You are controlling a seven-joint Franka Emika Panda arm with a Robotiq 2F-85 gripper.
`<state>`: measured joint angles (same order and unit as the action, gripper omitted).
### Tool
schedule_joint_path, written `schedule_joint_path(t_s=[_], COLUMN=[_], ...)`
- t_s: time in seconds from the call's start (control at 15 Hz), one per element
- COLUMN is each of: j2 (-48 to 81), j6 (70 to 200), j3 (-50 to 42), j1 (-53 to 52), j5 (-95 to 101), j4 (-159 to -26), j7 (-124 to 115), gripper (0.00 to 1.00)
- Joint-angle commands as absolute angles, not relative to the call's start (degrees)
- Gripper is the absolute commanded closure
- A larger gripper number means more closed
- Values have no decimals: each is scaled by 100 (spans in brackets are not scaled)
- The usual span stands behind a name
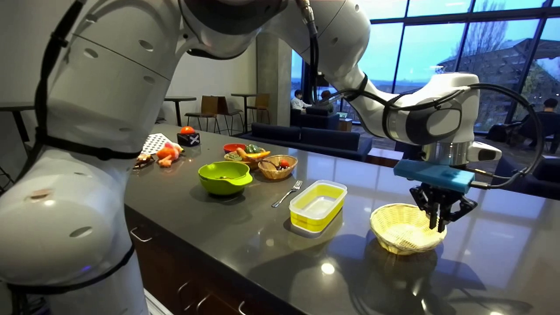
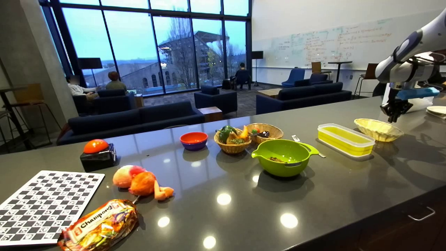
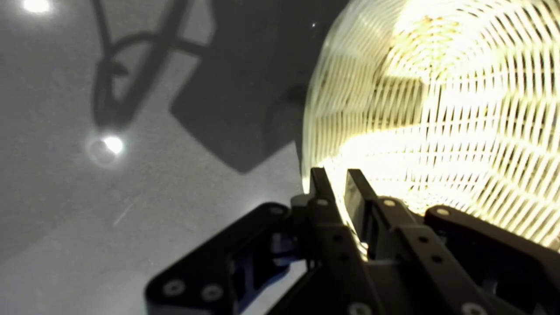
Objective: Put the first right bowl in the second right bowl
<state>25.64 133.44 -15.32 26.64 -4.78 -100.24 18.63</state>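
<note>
The first right bowl (image 1: pixel 404 232) is a round, shallow pale cream bowl of woven look, also in the other exterior view (image 2: pixel 378 130) and the wrist view (image 3: pixel 437 105). My gripper (image 1: pixel 436 228) is at its rim; the fingers (image 3: pixel 336 173) are close together in the wrist view, one inside and one outside, with the rim between them. The bowl looks slightly tilted and empty; I cannot tell whether it touches the counter. The second right bowl (image 1: pixel 307 222), rectangular and bright yellow with a pale translucent rim, stands beside it, also seen there (image 2: pixel 336 143).
A fork (image 1: pixel 288 193) lies past the yellow bowl. Beyond it are a lime-green bowl (image 1: pixel 223 186) and small baskets (image 2: pixel 232 148) of toy vegetables. A red bowl (image 2: pixel 193 141), a black box (image 2: pixel 98 158) with an orange top, and a snack bag (image 2: pixel 101 225) lie farther off.
</note>
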Motion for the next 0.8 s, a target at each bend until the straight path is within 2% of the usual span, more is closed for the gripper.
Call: schedule_joint_path(t_s=[0.0, 0.27, 0.33, 0.47, 0.73], j2=[2123, 1960, 1946, 1953, 2082], j6=[13527, 13653, 13637, 13623, 13545], j3=[-1486, -1501, -1515, -1535, -1511], j1=[2702, 2700, 2698, 2707, 2805], j5=[-479, -487, -483, -488, -604], j4=[-10441, -10606, -10626, -10638, -10560], j7=[1910, 1965, 1941, 1911, 1996], gripper=[96, 96, 57, 52, 27])
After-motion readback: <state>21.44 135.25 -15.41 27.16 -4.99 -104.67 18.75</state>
